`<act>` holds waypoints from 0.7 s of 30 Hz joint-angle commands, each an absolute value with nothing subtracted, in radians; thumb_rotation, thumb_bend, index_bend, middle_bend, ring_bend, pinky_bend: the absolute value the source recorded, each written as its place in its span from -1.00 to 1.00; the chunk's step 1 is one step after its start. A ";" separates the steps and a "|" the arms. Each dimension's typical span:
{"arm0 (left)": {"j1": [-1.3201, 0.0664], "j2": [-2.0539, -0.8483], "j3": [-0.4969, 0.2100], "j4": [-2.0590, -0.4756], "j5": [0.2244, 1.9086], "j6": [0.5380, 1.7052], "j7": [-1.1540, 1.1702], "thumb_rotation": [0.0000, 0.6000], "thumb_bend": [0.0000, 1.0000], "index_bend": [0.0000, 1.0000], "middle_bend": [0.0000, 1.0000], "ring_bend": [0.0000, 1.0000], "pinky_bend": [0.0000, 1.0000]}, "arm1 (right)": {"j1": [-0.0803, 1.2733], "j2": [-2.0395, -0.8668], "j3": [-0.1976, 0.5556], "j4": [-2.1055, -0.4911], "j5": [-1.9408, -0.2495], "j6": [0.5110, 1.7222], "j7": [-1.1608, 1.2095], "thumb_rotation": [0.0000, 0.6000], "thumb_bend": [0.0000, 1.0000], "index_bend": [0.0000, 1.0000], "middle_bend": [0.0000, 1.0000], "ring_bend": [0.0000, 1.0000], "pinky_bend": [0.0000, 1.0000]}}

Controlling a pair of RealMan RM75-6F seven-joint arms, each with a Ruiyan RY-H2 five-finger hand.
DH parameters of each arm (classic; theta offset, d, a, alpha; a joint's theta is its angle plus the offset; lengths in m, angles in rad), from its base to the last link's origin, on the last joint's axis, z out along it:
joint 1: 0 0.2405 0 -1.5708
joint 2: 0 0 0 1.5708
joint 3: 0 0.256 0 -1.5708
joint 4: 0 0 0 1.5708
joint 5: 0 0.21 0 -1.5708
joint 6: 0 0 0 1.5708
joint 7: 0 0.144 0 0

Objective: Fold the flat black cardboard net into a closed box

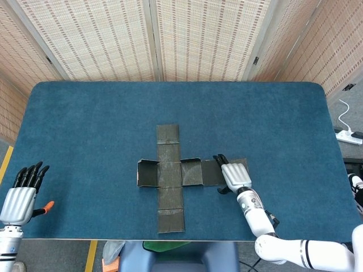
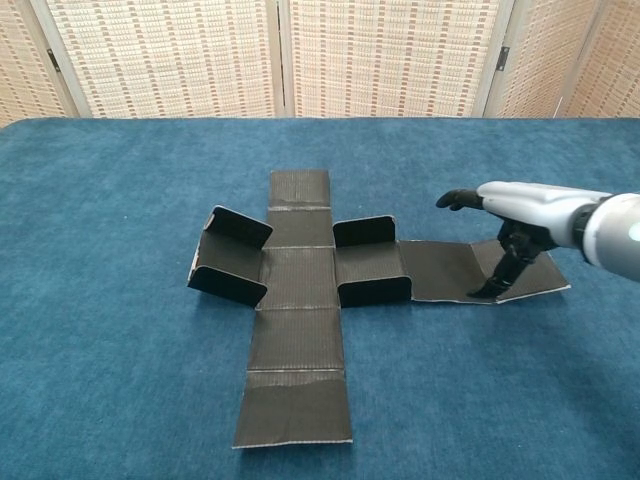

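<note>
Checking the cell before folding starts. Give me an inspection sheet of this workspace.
Surface: table covered in blue felt, flat.
Job's things: black cardboard net lies unfolded as a cross at the table's centre; small side flaps on two panels stand up, the rest lies flat.
Clutter: nothing seen on the table.
Hands: right hand is above the net's right end, fingers stretched forward, thumb tip down at the end panel; contact cannot be judged. Left hand is over the table's near left corner, holding nothing.
Cables: white cable and power strip on the floor to the right.
Surroundings: woven folding screens behind the table.
</note>
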State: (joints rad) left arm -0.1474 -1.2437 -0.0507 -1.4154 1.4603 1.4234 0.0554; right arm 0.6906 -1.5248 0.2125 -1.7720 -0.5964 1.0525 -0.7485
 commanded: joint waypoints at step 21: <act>-0.154 -1.253 -0.043 -1.388 1.449 1.388 0.038 1.00 -0.60 -1.00 -1.00 -1.00 -0.92 | 0.907 -1.661 0.223 -1.592 -0.294 1.029 -0.882 1.00 -0.66 -1.00 -0.92 0.55 0.98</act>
State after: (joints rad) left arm -0.1542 -1.2530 -0.0429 -1.3879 1.4489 1.3883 0.0386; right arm 0.8903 -1.6526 0.2217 -1.6049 -0.3131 1.0265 -0.8660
